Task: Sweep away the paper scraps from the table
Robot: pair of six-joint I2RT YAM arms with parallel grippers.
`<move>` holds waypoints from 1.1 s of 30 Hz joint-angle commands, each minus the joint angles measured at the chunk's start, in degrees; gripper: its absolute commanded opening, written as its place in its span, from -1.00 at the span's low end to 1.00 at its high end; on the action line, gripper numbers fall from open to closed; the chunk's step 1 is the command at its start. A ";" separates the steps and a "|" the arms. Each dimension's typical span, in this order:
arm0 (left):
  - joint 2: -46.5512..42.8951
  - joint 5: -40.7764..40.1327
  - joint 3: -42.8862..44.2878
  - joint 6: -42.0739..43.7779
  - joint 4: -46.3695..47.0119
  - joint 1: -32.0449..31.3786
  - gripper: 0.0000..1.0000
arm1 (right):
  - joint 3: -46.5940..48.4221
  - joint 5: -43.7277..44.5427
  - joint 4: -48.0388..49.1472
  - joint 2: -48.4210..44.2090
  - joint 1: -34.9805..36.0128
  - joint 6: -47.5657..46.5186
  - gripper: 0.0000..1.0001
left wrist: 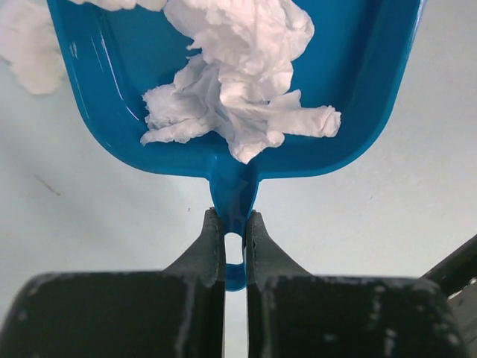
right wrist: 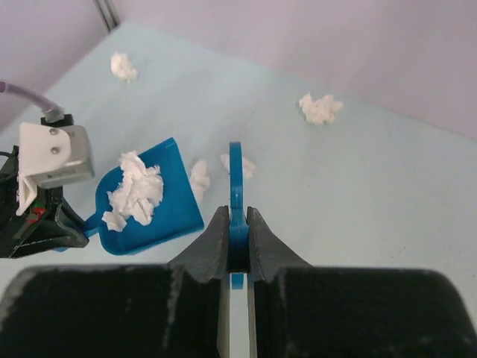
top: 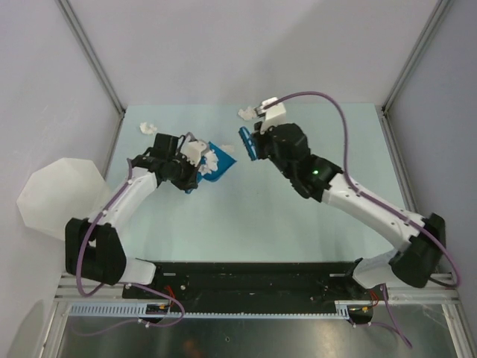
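Left claw (left wrist: 234, 224) is clamped on the thin handle (left wrist: 234, 195) of a blue dustpan (left wrist: 358, 89), jaws pressed flat to either side of it; the pan mouth faces the right arm. Right claw (right wrist: 237, 224) is clamped on a flat blue sweeper (right wrist: 235, 168), seen edge-on, held up high over the table, well above the pan. The paper scraps: a heaped wad (left wrist: 238, 74) sits in the pan. Two small scraps (right wrist: 199, 179) lie on the surface (top: 246, 224) at the mouth, between pan and sweeper. One more scrap (top: 246, 113) lies near the far edge beside the right wrist, and another (top: 146, 128) near the far left corner. Risks, as I judge them: the hold on the handle is narrow, so a push from the sweeper against the lip may twist the pan in the jaws and tip the load back out. The wad is light and piled high (nothing weighs it down), so a quick lift or swing toward the white bin (top: 59, 194) off the left edge could shed it. I cannot tell whether the lip touches the surface; if it rides above, the two near scraps may slide under rather than in. Too fast a stroke may flick them sideways past the pan. The far scraps are well apart from both tools; reaching them with a loaded pan raises the chance of a spill.
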 commanded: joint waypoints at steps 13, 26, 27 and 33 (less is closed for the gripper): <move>-17.20 -2.35 10.04 -18.17 0.25 10.89 -1.00 | -1.56 -3.02 -8.30 -9.09 1.23 5.91 -1.00; -25.90 -1.73 14.70 -19.67 -5.20 23.99 -1.00 | -6.04 -3.72 -10.24 -8.82 2.65 7.23 -1.00; -26.34 -1.47 15.14 -19.50 -5.55 25.04 -1.00 | -6.30 -3.90 -10.24 -8.82 2.73 7.40 -1.00; -27.49 5.27 18.03 -19.85 -8.80 35.32 -1.00 | -8.76 -4.86 -9.80 -9.61 2.91 7.67 -1.00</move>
